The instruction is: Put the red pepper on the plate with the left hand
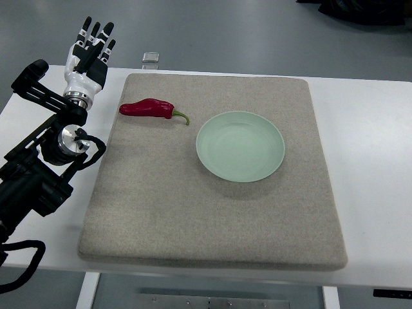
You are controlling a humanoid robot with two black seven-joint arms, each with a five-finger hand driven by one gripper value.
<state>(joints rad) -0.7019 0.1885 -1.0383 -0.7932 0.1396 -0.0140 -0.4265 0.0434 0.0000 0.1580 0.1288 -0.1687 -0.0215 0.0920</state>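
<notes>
Left hand (90, 55): above the far left corner of the table, fingers stretched out and a little apart, holding nothing
Red pepper (149, 108): lies on the grey mat (212, 212), green stem toward the plate
Plate (240, 146): pale green, just right of the pepper, not touching it

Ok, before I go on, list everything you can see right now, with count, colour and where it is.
red pepper: one, red with a green stem, on the mat's far left part, left of the plate, not on it.
plate: one, pale green, nothing on it, near the middle of the mat.
mat: one, grey-beige felt, covering most of the table.
table: one, white, under the mat.
small clear object: one, at the table's far edge; too small to identify.
left robot hand: one, black and white, fingers spread, holding nothing, beyond the mat's far left corner.
Right robot hand: not in view.
</notes>
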